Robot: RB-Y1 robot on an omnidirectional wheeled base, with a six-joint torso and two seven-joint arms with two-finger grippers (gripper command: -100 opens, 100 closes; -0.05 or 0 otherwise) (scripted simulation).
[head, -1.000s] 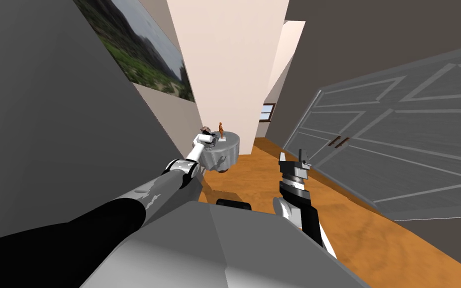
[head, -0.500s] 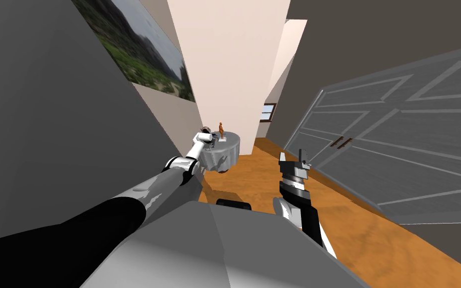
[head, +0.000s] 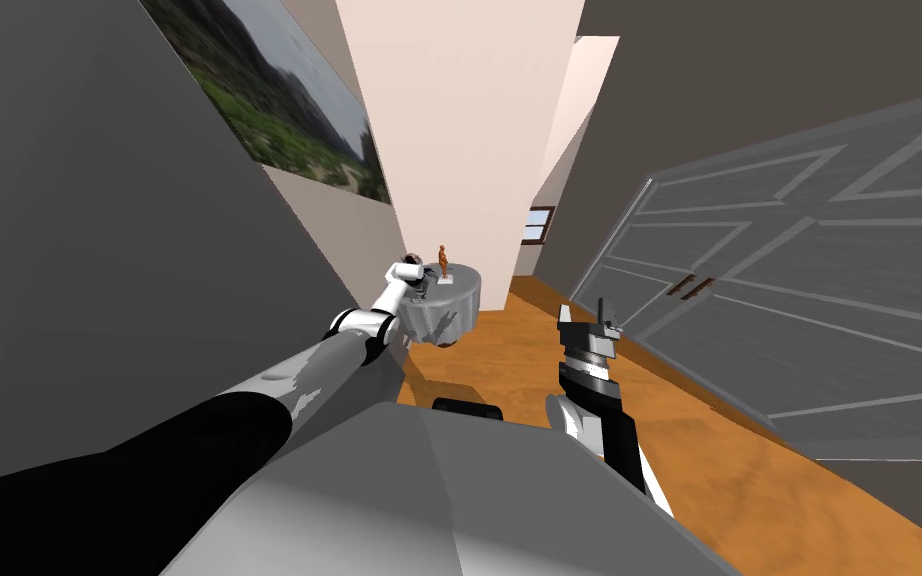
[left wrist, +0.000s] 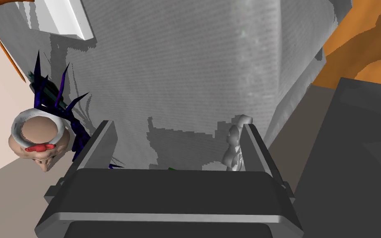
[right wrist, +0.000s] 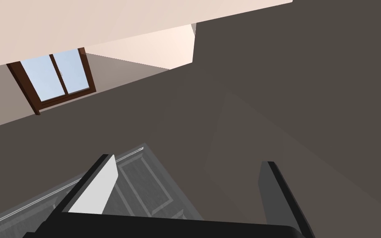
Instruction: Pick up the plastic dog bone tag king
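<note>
Grey-clothed round table (left wrist: 194, 62) carries the dog bone tag (left wrist: 233, 149): pale grey and lumpy, lying up against the inner face of one L gripper (left wrist: 177, 129) finger. The fingers are spread wide, pinching nothing, w/ bare cloth btwn them. Outside the other finger sits a white-rimmed bowl (left wrist: 16, 126) w/ tan fill and a red bit (left wrist: 39, 147) in it. A purple spiky plant (left wrist: 57, 97) is just beside it. R gripper (head: 589, 318) hangs over the wood floor (head: 509, 350), fingers apart, empty.
</note>
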